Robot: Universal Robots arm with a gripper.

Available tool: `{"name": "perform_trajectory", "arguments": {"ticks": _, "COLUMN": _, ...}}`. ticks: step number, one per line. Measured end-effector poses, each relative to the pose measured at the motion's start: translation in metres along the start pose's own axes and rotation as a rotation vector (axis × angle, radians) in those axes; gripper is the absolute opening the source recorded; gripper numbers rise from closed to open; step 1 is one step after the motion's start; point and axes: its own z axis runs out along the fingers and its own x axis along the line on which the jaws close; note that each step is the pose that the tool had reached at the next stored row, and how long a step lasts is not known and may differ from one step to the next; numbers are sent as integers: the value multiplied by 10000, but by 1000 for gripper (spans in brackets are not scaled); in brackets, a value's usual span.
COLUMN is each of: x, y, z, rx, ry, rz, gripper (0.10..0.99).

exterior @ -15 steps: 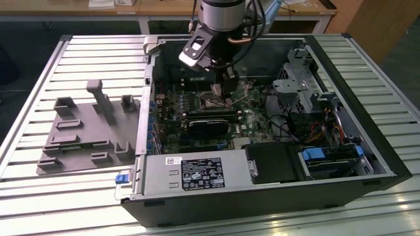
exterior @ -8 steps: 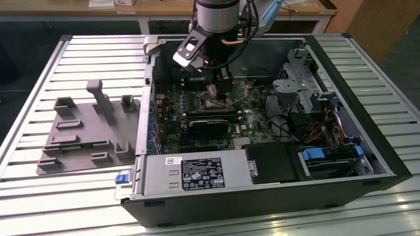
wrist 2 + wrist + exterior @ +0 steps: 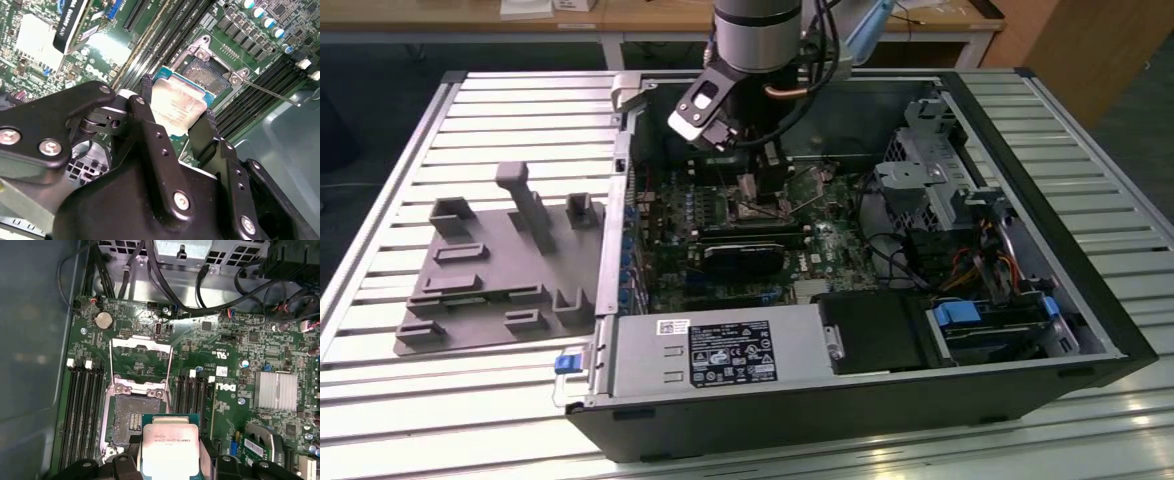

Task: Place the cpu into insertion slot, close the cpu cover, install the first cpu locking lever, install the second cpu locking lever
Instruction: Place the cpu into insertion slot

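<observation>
My gripper (image 3: 170, 446) is shut on the cpu (image 3: 170, 437), a flat square chip with a pale silver top on a green edge, gripped by two opposite sides. In the second wrist view the black fingers (image 3: 150, 120) of the gripper (image 3: 178, 100) flank the cpu (image 3: 175, 114). The chip hangs just above the green board, overlapping one corner of the insertion slot (image 3: 131, 415), whose dark centre lies bare. The cpu cover (image 3: 141, 362), a thin silver frame, is swung open beyond the socket. A thin locking lever (image 3: 270, 93) sticks out past the insertion slot (image 3: 209, 75). In the exterior view the gripper (image 3: 744, 160) reaches down into the open case.
Long black memory slots (image 3: 82, 410) run on both sides of the socket. A finned silver heatsink (image 3: 274, 390) and black cables (image 3: 165, 285) sit nearby. In the exterior view a black card (image 3: 747, 250), a power supply (image 3: 707, 350) and the case wall (image 3: 620, 190) surround the board; a grey fixture (image 3: 494, 265) lies outside.
</observation>
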Motion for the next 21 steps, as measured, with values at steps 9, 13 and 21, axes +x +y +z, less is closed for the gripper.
{"name": "perform_trajectory", "arguments": {"ticks": 9, "x": 61, "y": 2, "z": 68, "rx": 0, "ry": 7, "rz": 233, "gripper": 537}}
{"name": "perform_trajectory", "arguments": {"ticks": 13, "x": 96, "y": 9, "z": 95, "rx": 0, "ry": -1, "rz": 316, "gripper": 537}}
{"name": "perform_trajectory", "arguments": {"ticks": 21, "x": 185, "y": 26, "z": 166, "rx": 0, "ry": -9, "rz": 425, "gripper": 537}}
